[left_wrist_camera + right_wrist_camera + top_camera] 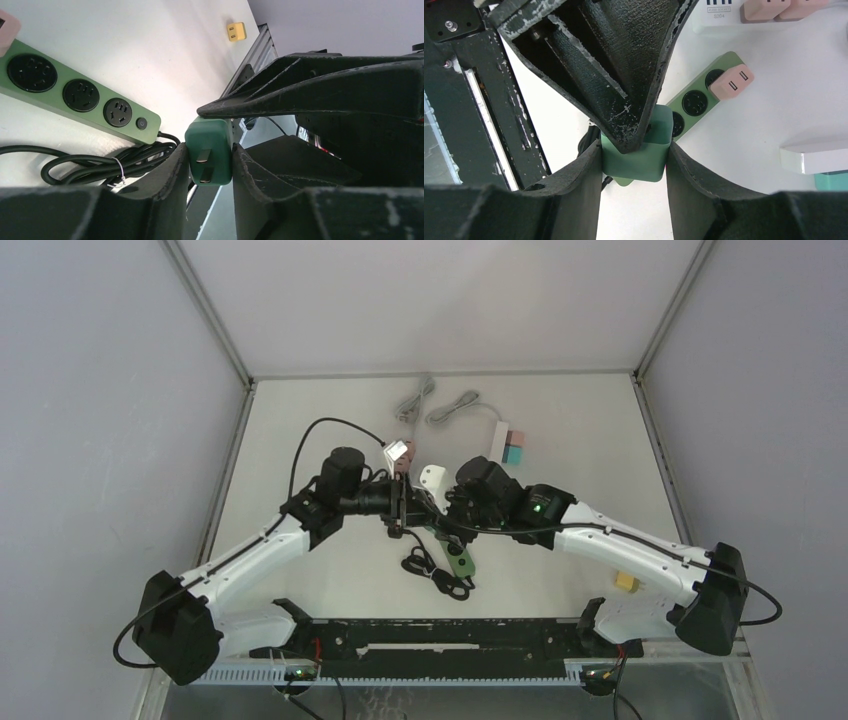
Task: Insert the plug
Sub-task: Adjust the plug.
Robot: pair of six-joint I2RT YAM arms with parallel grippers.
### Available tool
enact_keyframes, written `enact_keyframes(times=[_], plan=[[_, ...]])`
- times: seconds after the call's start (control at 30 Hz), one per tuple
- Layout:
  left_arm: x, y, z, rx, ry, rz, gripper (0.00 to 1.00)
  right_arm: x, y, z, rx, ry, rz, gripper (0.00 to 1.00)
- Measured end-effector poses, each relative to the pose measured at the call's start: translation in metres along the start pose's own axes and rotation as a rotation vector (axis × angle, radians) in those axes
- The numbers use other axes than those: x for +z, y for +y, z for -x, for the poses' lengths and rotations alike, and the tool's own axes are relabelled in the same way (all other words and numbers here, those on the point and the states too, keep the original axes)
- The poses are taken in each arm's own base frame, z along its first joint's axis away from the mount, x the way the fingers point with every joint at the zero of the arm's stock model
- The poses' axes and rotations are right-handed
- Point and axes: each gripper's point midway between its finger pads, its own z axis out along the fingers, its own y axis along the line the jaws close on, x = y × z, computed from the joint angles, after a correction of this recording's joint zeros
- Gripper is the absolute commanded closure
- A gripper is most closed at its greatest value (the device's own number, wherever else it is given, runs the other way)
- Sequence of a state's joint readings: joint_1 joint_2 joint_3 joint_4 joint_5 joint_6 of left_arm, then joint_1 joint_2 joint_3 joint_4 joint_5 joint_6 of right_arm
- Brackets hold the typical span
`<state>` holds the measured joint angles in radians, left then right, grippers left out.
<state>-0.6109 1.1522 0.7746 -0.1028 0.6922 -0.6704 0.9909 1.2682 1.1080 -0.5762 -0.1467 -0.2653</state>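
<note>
step: handover | plug (208,142) mid-frame, above the tabletop (150,45), pinched by left tool (209,167) and right tool (634,162) alike (both closed narrow on it) | next: we reckon one tool lets go, the other aligns it to strip (75,95), below

Plug (208,150) btwn both jaws — power strip (75,95) beside.

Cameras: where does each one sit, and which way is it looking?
Top external: high above and behind the arms, looking down on the table; both arms show, left hand and right hand tip to tip.
Left wrist: on the left arm, looking past its own fingers at the green plug and green power strip.
Right wrist: on the right arm, looking down past its own fingers at that plug.
Shared: both wrist views show the pinched plug, the strip and the other hand's fingers.
</note>
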Motion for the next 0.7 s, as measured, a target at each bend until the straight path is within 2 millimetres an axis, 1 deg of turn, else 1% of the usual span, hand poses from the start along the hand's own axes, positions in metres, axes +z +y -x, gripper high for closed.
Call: enact_keyframes(times=[0.13,0.23,0.3,0.4,0.57,0.7], plan=[[0.000,-0.001,0.002,-0.005,-0.009,-0.002,0.80,0.000,-0.003,0.000,-0.007,-0.001,-0.014,0.50],[0.000,-0.001,0.004,-0.001,-0.017,-0.002,0.84,0.000,-0.004,0.001,-0.007,-0.001,-0.020,0.43],[0.000,-0.002,0.005,0.003,-0.021,-0.003,0.85,0.000,-0.005,0.001,-0.007,-0.002,-0.026,0.39],[-0.003,-0.006,0.008,0.023,-0.043,-0.010,0.86,0.000,-0.007,0.002,0.000,-0.003,-0.039,0.37],[-0.018,-0.017,0.024,0.084,-0.150,-0.025,0.88,-0.001,-0.009,0.003,0.015,-0.009,-0.053,0.34],[-0.029,-0.018,0.034,0.119,-0.239,-0.023,0.88,-0.009,-0.013,0.009,0.044,-0.040,-0.086,0.31]])
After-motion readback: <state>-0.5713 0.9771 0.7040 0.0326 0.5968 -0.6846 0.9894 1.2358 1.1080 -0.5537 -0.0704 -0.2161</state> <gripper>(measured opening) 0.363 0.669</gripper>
